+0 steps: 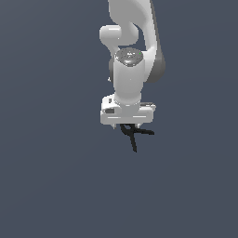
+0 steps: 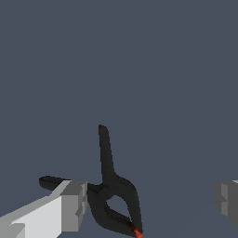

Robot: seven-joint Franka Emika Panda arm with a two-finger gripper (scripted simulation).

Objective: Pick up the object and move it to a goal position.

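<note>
The object is a small black spring clamp (image 2: pixel 114 186) with two long handles spread in a V and a tiny orange-red tip (image 2: pixel 137 231) at its rounded jaw end. It lies between the fingers of my gripper (image 2: pixel 148 202), which stands open and wide. One grey fingertip (image 2: pixel 74 204) is close against the clamp, over one handle; the other fingertip (image 2: pixel 227 197) is well apart from it. In the exterior view the clamp (image 1: pixel 135 135) shows just under the white gripper (image 1: pixel 128 125), its handles sticking out below and to that view's right. Whether the near finger touches it, I cannot tell.
The white arm (image 1: pixel 132 51) rises straight above the gripper. A plain dark blue-grey surface (image 1: pixel 56 176) fills everything around; no other objects or edges show.
</note>
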